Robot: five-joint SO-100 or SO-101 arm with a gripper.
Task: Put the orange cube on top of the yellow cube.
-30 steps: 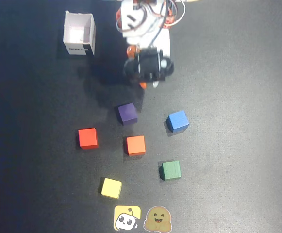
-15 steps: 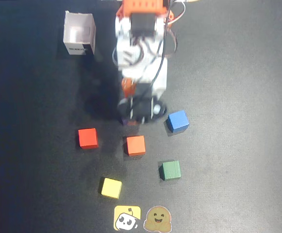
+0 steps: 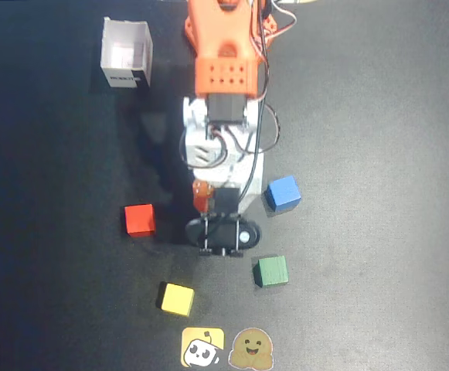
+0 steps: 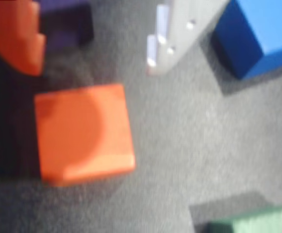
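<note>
In the wrist view the orange cube (image 4: 82, 133) sits on the dark mat just beyond my fingertips, not between them. My gripper (image 4: 93, 68) is open, with the orange finger (image 4: 14, 39) at the left and the white finger (image 4: 174, 34) at the right, nothing held. From overhead the arm (image 3: 222, 154) reaches down the mat and its wrist covers the orange cube. The yellow cube (image 3: 178, 298) stands alone lower left of the wrist, apart from it.
Around the wrist lie a red cube (image 3: 140, 219), a blue cube (image 3: 283, 193) and a green cube (image 3: 271, 270). A purple cube (image 4: 65, 19) shows behind the orange finger. A white open box (image 3: 126, 54) stands top left; two flat stickers (image 3: 202, 347) lie at the bottom edge.
The arm has stretched down the mat from near its base, passing over the purple cube, and its wrist now covers the orange cube. No cube has moved.
</note>
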